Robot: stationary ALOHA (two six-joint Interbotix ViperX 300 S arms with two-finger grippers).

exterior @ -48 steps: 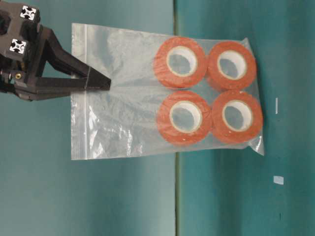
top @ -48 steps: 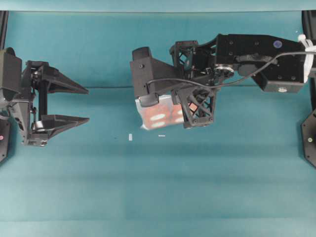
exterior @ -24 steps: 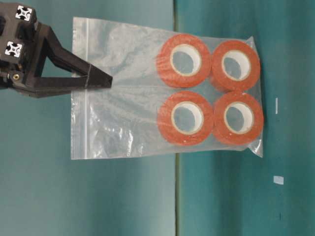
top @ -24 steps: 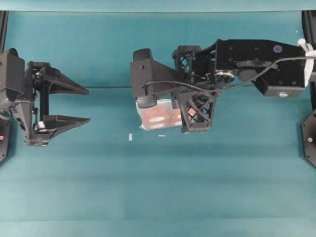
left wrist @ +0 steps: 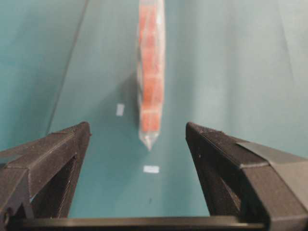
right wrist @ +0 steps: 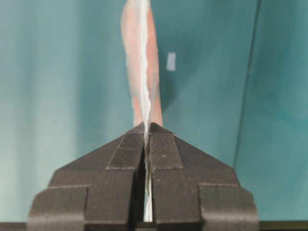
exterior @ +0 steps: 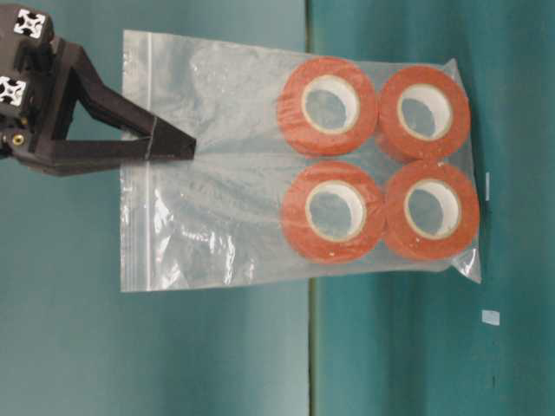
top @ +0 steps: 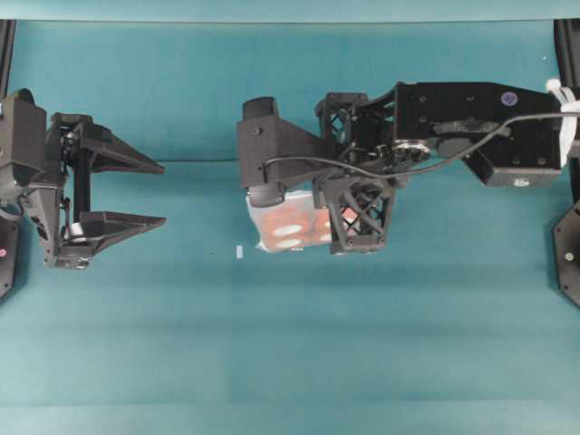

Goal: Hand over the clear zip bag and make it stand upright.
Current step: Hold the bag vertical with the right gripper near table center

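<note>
The clear zip bag (exterior: 225, 208) hangs by its zip edge, with four orange-red tape rolls (exterior: 328, 106) two by two at its low end. My right gripper (exterior: 186, 147) is shut on the bag's upper part just below the zip strip. In the right wrist view the bag (right wrist: 142, 72) runs edge-on out of the closed right gripper (right wrist: 147, 126). From overhead the bag (top: 285, 231) shows under the right arm. My left gripper (top: 161, 194) stands open at the left, well apart from it. In the left wrist view the bag (left wrist: 150, 82) is edge-on ahead of the open left gripper (left wrist: 137, 127).
Two small white tape marks (top: 240, 251) (top: 296, 248) lie on the teal cloth (top: 290, 344) just in front of the bag. A fold line (top: 181, 161) crosses the cloth. Black arm bases stand at the left edge (top: 7, 254) and right edge (top: 569, 254).
The right gripper has carried the bag slightly forward. The left gripper has stayed open in the same place.
</note>
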